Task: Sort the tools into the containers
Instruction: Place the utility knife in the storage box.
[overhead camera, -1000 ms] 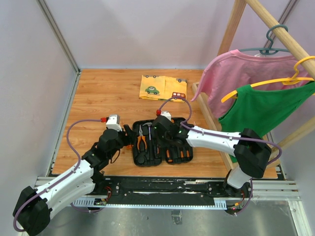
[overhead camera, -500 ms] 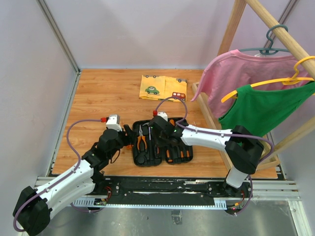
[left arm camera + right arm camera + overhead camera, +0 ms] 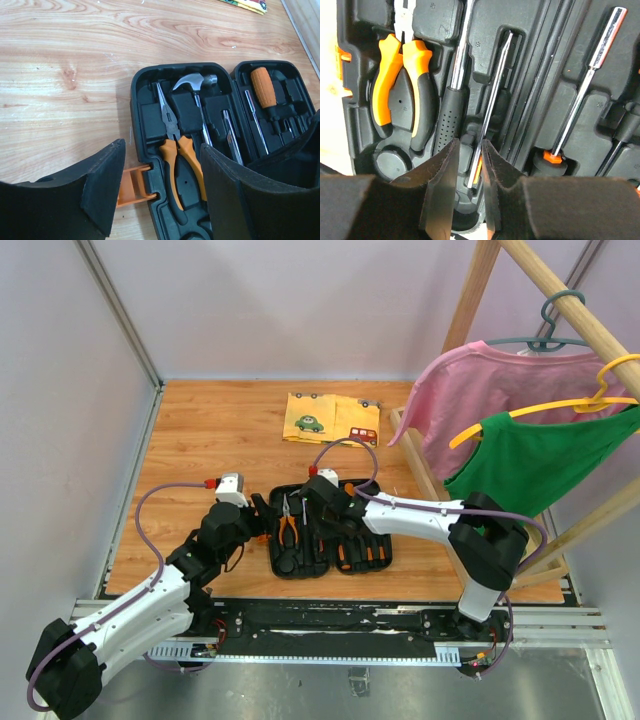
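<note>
**Operator:** State the step in hand.

**Technician:** Seating tools in the tool case point(image 3: 136, 107), which lies open at 6 o'clock on the table point(image 3: 200, 440). The pliers point(image 3: 387, 85), hammer point(image 3: 192, 81) and orange-handled screwdriver point(image 3: 263, 89) lie in moulded slots. The thin screwdriver point(image 3: 496, 85) lies in the slot at 3 o'clock of the hammer handle.

**Operator:** Right gripper point(image 3: 470, 147) condition?

**Technician:** Jaws narrow, straddling the thin screwdriver's lower shaft. The gap is wider than the shaft, so no clamp is evident. Probable step: approach before grasping.

**Operator:** Left gripper point(image 3: 161, 150)?

**Technician:** Jaws wide, nothing held, at 9 o'clock of the case, over the orange latch point(image 3: 132, 186).

**Operator:** Next move?

**Technician:** Judged: close the right gripper on the thin screwdriver, staying low at the case. No loose tool is visible outside the case.
</note>
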